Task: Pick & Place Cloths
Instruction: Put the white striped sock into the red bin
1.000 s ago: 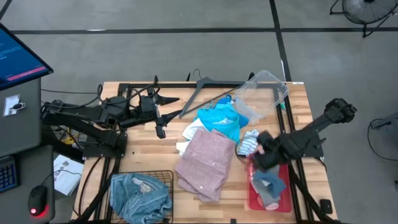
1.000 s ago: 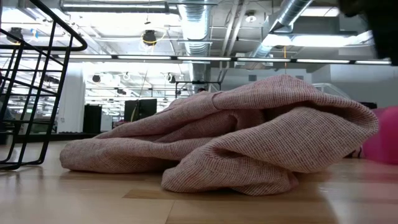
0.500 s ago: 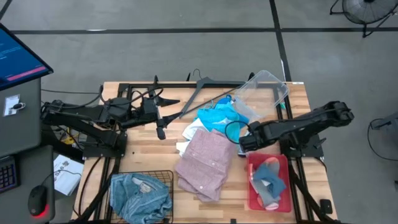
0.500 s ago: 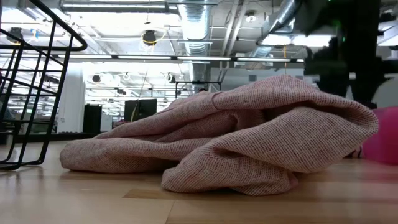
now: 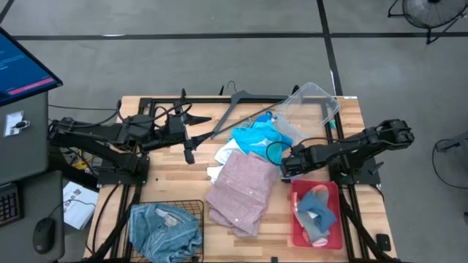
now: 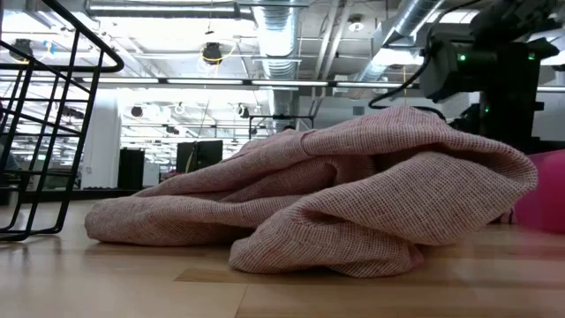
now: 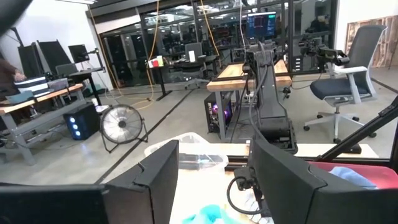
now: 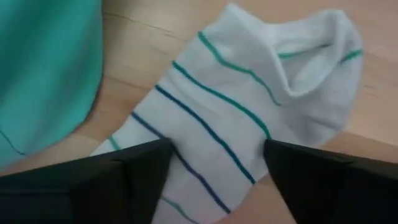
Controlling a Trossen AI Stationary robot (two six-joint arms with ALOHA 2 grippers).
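Observation:
A white sock with green and blue stripes (image 8: 249, 93) lies flat on the wooden table, next to the turquoise cloth (image 5: 257, 139). My right gripper (image 8: 217, 149) points down over the sock's middle, open, one finger on each side; in the high view it (image 5: 284, 169) covers the sock. The dusty pink cloth (image 5: 241, 191) lies crumpled at the table's middle, over a white cloth (image 5: 216, 173). The denim cloth (image 5: 164, 232) fills a wire basket. Grey-blue socks (image 5: 316, 212) lie in a red tray. My left gripper (image 5: 191, 135) is held level above the far left part, open, with nothing between its fingers (image 7: 155, 180). My right gripper comes at the striped sock from above, its fingers (image 8: 124, 180) straddling the striped middle part (image 8: 211, 124) across the sock's length. I cannot tell whether the fingertips touch the fabric. The sock lies flat on the table.
A grey hanger (image 5: 241, 102) and a clear plastic bin (image 5: 307, 109) lie at the far side. The wire basket (image 5: 191, 208) stands at the near left, the red tray (image 5: 296, 234) at the near right. Black frame rails run along the table's edges.
My right gripper has gone from above the red tray toward the table's far left and down onto the striped sock, which it now covers in the high view. In the low view its arm has sunk into sight behind the pink cloth. The cloths have not moved.

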